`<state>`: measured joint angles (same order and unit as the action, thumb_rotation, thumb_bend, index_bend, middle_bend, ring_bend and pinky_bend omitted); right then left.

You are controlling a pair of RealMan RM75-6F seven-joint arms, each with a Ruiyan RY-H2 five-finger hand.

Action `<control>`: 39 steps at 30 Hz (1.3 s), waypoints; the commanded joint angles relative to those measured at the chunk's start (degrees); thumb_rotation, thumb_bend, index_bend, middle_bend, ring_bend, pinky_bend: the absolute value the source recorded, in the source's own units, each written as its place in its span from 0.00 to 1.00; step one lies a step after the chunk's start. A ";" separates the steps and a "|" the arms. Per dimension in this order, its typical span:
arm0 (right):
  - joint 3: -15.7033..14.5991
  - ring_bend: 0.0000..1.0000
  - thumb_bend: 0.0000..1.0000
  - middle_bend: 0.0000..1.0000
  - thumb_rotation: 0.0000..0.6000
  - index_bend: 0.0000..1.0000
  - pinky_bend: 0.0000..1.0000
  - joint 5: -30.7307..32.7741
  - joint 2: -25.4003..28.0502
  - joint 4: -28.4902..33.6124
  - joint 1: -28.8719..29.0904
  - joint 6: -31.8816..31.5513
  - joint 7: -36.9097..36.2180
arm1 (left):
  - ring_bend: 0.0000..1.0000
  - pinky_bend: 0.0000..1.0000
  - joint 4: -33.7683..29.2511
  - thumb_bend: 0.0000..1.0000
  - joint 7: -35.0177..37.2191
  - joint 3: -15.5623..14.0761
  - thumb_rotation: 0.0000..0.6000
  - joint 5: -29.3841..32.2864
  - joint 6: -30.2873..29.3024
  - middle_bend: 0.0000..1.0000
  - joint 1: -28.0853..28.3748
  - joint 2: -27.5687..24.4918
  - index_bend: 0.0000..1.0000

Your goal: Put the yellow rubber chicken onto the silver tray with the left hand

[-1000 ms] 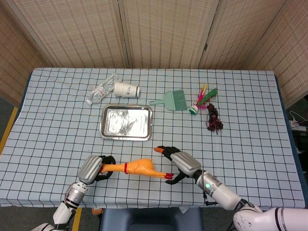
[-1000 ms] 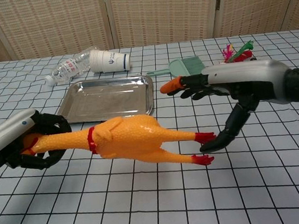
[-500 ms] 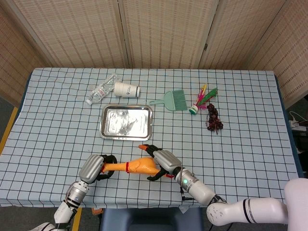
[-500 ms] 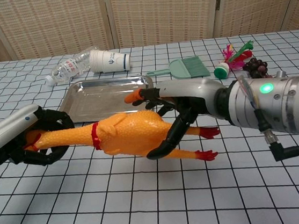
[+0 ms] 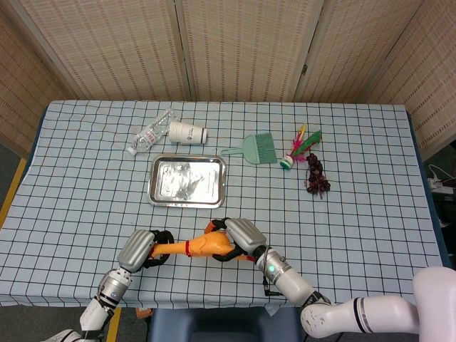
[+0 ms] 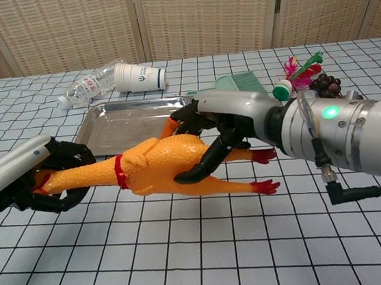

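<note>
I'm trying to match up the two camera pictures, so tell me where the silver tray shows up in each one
Head view: the silver tray lies left of centre on the checked cloth, just beyond the yellow rubber chicken.
Chest view: the silver tray sits in the upper left, behind the yellow rubber chicken, its right end hidden by the right hand.
Shared landmark: the white paper cup lying on its side just beyond the tray.

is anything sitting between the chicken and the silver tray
Nothing visible on the cloth between them. The yellow rubber chicken is held by both the left robot hand and the right robot hand, just in front of the empty silver tray.
</note>
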<state>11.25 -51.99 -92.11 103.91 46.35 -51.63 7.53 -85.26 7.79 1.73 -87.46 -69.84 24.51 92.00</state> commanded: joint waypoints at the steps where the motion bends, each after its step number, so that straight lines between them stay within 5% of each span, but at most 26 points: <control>1: -0.05 0.89 0.38 0.81 1.00 0.99 1.00 -1.36 0.08 0.04 -0.32 -0.35 -0.38 | 0.59 0.65 -0.01 0.74 0.02 -0.02 1.00 0.01 0.02 0.68 0.03 -0.01 0.87; 6: -0.58 0.96 0.43 0.83 1.00 1.00 1.00 -4.19 0.42 -0.32 -1.00 -0.51 -1.41 | 0.59 0.65 0.40 0.74 -0.07 0.10 1.00 0.32 0.13 0.68 0.09 0.19 0.87; 13: -0.94 0.90 0.43 0.82 1.00 0.94 1.00 -4.72 1.08 0.51 -1.52 0.08 -2.41 | 0.59 0.65 0.43 0.75 0.31 0.23 1.00 0.21 0.01 0.68 0.24 0.17 0.87; 14: -1.19 0.83 0.41 0.78 1.00 0.84 0.99 -3.93 2.13 1.22 -1.22 1.81 -2.73 | 0.59 0.65 0.37 0.75 0.33 0.23 1.00 0.16 -0.03 0.68 0.26 0.12 0.87; 16: -1.36 0.54 0.35 0.54 1.00 0.40 0.80 -3.00 3.84 2.00 -0.54 4.65 -3.37 | 0.59 0.65 0.26 0.75 0.35 0.20 1.00 0.11 -0.06 0.68 0.27 0.06 0.87; 19: -1.52 0.17 0.27 0.19 1.00 0.03 0.43 -2.88 6.21 2.49 0.49 8.73 -4.64 | 0.59 0.65 0.06 0.75 0.33 0.12 1.00 0.01 -0.19 0.68 0.25 -0.02 0.87; 20: -1.53 0.11 0.26 0.13 1.00 0.01 0.36 -3.23 6.94 2.63 0.70 9.97 -5.38 | 0.59 0.65 -0.02 0.75 0.37 0.10 1.00 -0.01 -0.22 0.68 0.23 -0.08 0.87; 22: -1.52 0.01 0.21 0.01 1.00 0.00 0.26 -4.05 7.95 2.96 0.83 11.52 -6.64 | 0.59 0.65 -0.05 0.74 0.46 0.07 1.00 -0.01 -0.25 0.67 0.21 -0.16 0.87; 29: -1.71 0.00 0.12 0.00 1.00 0.00 0.03 -8.62 11.24 3.83 1.24 15.71 -10.26 | 0.59 0.65 0.39 0.74 1.14 0.44 1.00 0.58 -0.09 0.67 0.28 -0.38 0.87; 39: -2.29 0.00 0.12 0.00 1.00 0.00 0.02 -9.82 10.86 2.15 1.36 14.90 -11.50 | 0.59 0.65 0.09 0.74 0.91 0.13 1.00 -0.12 -0.50 0.67 0.31 -0.51 0.87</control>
<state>9.10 -62.01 -81.13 106.21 47.62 -36.60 -4.15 -85.17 8.69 1.87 -87.57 -70.33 24.83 91.50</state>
